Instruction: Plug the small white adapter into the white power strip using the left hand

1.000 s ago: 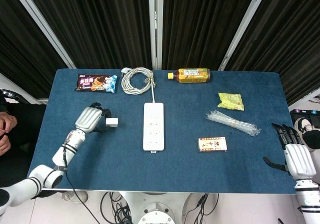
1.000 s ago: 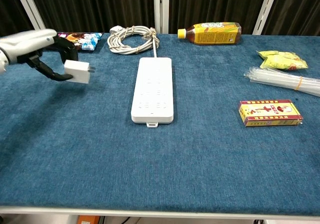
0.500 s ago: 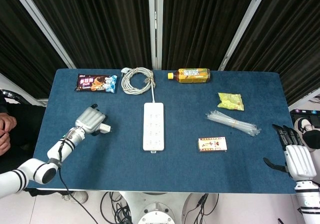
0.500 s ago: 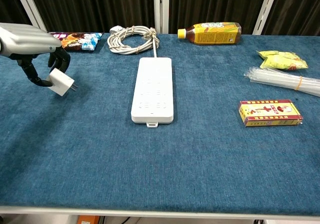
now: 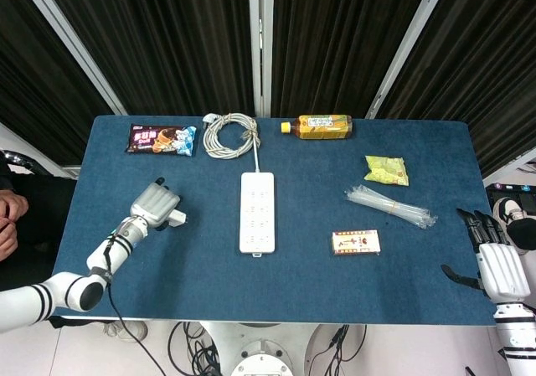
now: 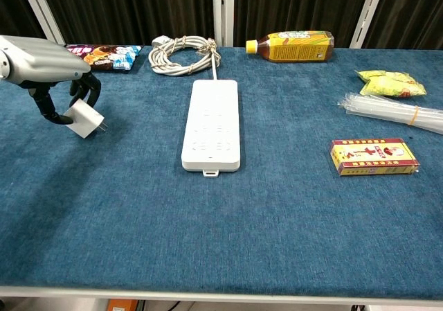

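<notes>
My left hand point(image 5: 153, 203) point(image 6: 43, 65) hovers over the left part of the blue table and holds the small white adapter point(image 5: 175, 218) point(image 6: 86, 119) in its curled fingers. The adapter is tilted, its prongs aimed down and to the right. The white power strip point(image 5: 257, 210) point(image 6: 212, 122) lies flat mid-table, well to the right of the adapter, with its coiled white cable point(image 5: 230, 134) point(image 6: 181, 53) behind it. My right hand point(image 5: 499, 265) rests off the table's right front corner, fingers spread, holding nothing.
A snack packet point(image 5: 161, 139) point(image 6: 104, 53) lies at the back left, a yellow bottle point(image 5: 318, 126) point(image 6: 292, 46) on its side at the back. On the right are a green-yellow pouch point(image 5: 386, 170), a clear straw bundle point(image 5: 390, 206) and a small red-yellow box point(image 5: 356, 242) point(image 6: 374, 156).
The left hand drew back toward the left and lowered, tilting the adapter from level to prongs-down. In the last half second it barely shifted. The right hand stayed still.
</notes>
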Controlling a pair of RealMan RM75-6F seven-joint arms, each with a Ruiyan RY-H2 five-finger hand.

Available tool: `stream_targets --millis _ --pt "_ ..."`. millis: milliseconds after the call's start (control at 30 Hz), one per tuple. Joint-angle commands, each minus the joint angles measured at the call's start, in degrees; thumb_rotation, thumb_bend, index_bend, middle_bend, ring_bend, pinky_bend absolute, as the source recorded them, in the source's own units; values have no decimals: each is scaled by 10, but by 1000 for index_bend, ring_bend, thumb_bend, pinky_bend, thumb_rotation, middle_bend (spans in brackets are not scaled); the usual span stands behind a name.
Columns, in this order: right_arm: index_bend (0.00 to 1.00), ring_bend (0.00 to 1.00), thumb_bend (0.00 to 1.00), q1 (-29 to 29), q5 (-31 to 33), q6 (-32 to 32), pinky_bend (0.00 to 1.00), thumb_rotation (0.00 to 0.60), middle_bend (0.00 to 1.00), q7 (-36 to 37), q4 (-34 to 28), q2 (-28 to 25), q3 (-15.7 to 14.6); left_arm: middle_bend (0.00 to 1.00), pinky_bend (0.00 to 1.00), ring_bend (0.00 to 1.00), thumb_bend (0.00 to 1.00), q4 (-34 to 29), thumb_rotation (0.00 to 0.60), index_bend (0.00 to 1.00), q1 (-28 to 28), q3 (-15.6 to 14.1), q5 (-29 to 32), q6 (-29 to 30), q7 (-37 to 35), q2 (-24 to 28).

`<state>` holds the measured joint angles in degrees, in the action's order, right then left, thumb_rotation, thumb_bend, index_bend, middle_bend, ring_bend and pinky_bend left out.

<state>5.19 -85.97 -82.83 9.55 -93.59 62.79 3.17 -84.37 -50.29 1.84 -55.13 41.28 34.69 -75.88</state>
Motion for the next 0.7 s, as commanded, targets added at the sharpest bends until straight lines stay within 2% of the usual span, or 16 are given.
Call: stream_targets --millis 33,333,567,700 --pt "0 0 78 -1 0 0 0 600 110 -1 0 0 0 452 156 351 449 -6 600 367 -4 -6 6 6 8 -1" --pt "0 0 78 -2 0 -2 0 600 114 -2 -1 1 1 431 151 352 445 -16 600 344 -6 -18 6 20 12 -1" --pt "0 0 77 -2 -1 -3 0 600 116 -6 -5 0 1 389 152 351 373 -26 600 252 -4 -22 4 29 4 1" --pt "0 0 78 -3 -1 -4 0 600 117 -8 -7 0 1 388 156 352 344 -32 600 248 -1 -19 2 30 -16 2"
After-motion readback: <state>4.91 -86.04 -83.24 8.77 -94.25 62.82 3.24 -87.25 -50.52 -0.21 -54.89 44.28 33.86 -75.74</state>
